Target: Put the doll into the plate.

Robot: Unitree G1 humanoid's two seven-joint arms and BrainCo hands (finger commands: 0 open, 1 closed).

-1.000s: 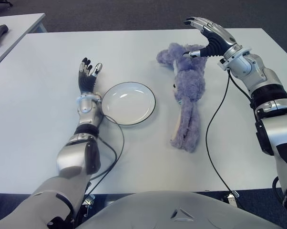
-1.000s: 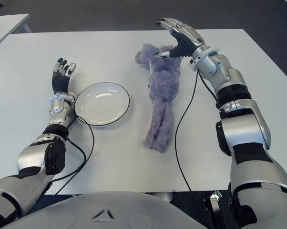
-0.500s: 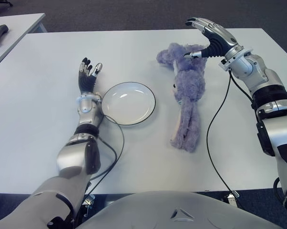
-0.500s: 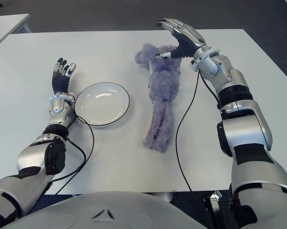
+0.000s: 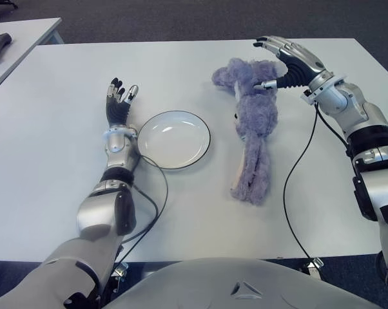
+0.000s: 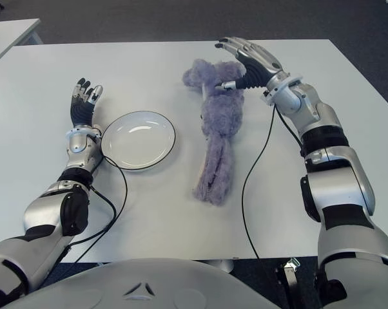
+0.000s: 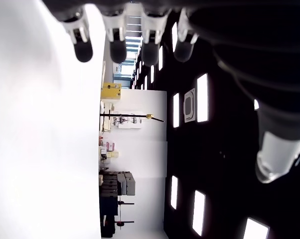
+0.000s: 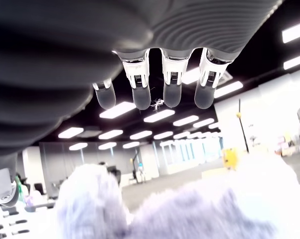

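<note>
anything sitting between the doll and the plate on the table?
Nothing. Both eye views show only bare table between the purple doll and the white plate; the two are apart, with the plate on the doll's left.

The doll (image 5: 252,132) lies right of the plate (image 5: 174,139) on the table (image 5: 46,148).

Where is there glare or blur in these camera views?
Left wrist view: the table is blown out to plain white. Right wrist view: the doll is soft and overexposed near the right hand. Eye views: even light, a faint sheen on the plate.
</note>
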